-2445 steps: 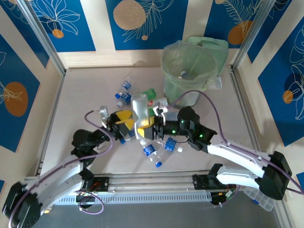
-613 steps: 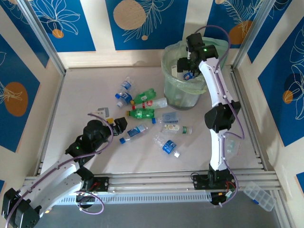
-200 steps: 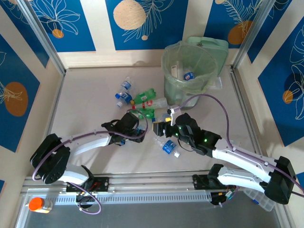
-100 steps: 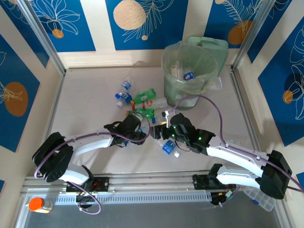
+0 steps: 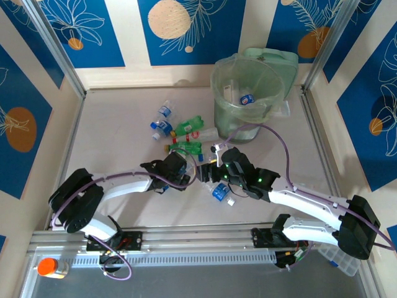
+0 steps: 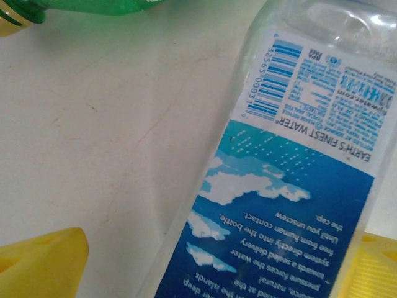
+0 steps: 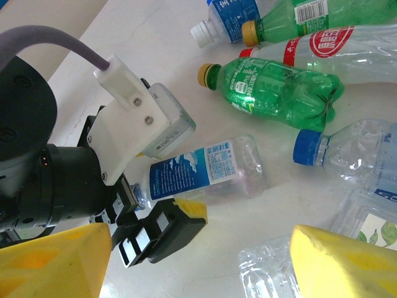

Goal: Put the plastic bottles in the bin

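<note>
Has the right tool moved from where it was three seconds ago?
Yes. The right tool has gone from above the bin to well short of it, nearer the front edge of the top view and left of the bin.

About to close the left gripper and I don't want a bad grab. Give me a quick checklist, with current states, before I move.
1. Left gripper open: ok.
2. Blue-label bottle lying flat between its fingers: ok.
3. Bottle centred in the jaws: not ok, it sits nearer one finger.
4. Green bottle clear of the jaws: ok.
5. Right gripper open and empty, but close over the left one; lift path clear: cannot tell.
6. Bin opening unobstructed: ok.
</note>
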